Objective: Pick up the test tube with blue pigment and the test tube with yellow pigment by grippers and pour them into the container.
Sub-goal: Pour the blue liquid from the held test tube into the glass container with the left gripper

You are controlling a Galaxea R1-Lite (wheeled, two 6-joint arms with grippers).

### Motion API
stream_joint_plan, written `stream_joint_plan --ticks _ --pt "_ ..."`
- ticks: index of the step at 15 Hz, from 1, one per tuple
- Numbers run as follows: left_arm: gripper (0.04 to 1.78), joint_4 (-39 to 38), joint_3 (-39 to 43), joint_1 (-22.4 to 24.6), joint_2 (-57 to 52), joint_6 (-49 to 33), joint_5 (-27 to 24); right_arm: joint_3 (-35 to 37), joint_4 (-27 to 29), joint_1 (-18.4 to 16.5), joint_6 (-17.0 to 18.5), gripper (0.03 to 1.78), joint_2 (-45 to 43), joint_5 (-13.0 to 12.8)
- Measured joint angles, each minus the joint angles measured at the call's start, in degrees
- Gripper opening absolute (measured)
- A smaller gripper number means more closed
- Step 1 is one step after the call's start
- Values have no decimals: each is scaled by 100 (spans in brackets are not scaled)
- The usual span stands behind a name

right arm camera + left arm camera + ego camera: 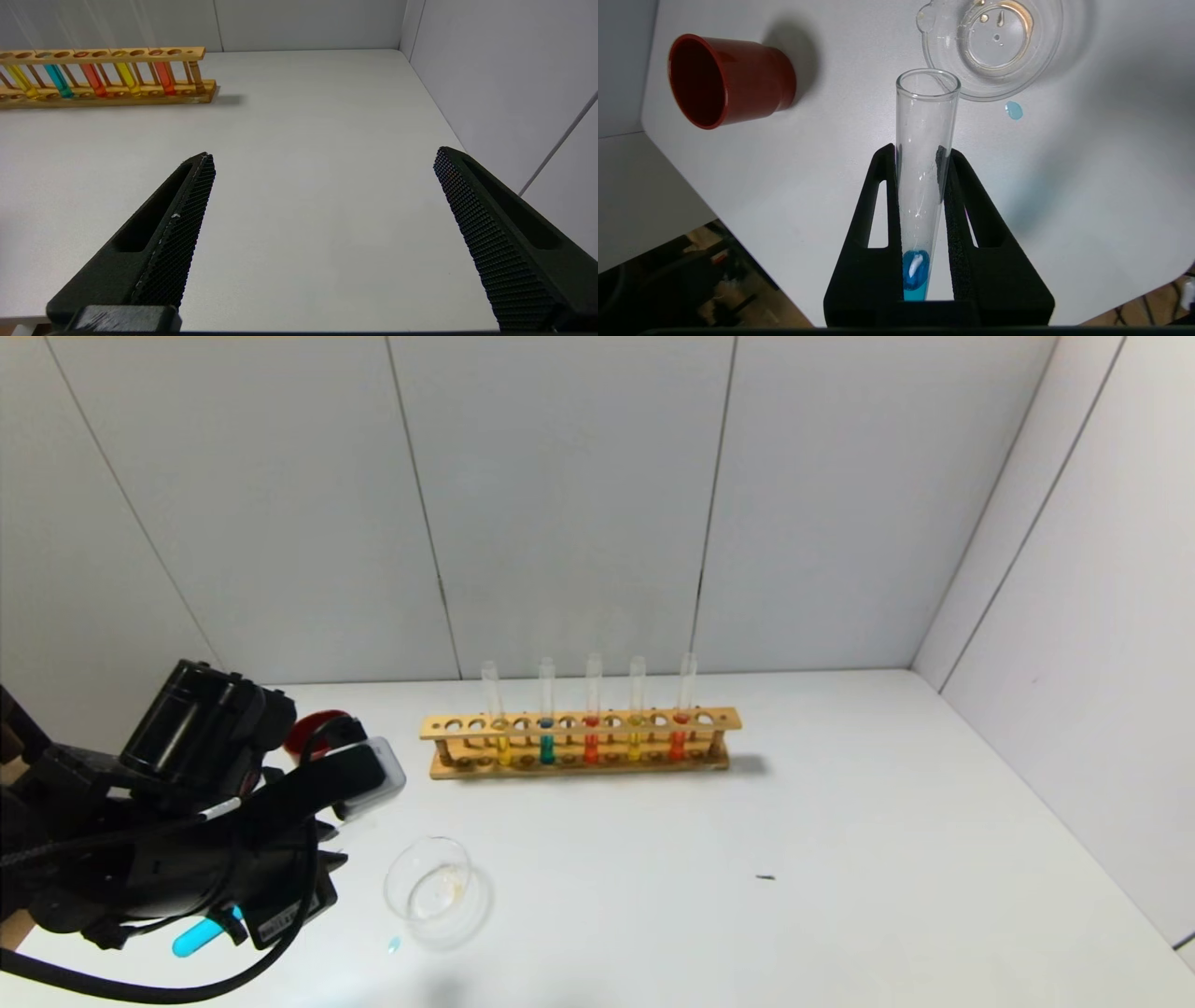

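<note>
Blue tube: your test tube with blue pigment (pixel 924 186) sits btwn the left gripper (pixel 920 158) jaws, clamped tight on both sides, cyan liquid pooled at the base end by the palm, open mouth pointing out past the fingertips.
Drop: small blue drop (pixel 1013 110) on the table (pixel 1064 210), just beside the dish.
Container: clear glass container (pixel 994 51) near the tube mouth, apart from it.
Cup: dark red cup (pixel 728 79) off to the side.
Rack: wooden rack (pixel 579 739) farther back w/ test tube with yellow pigment (pixel 636 709) upright in it.
R side: right gripper (pixel 322 196) jaws spread wide, holding nothing, over bare table.
</note>
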Motion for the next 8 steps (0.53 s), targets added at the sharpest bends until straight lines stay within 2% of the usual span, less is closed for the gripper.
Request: stream_joint_plan --ticks 2,8 --pt "32 140 -50 -182 124 44 304 0 -2 0 0 171 0 -2" --pt "32 258 -239 -187 636 22 336 0 -2 0 0 171 0 -2"
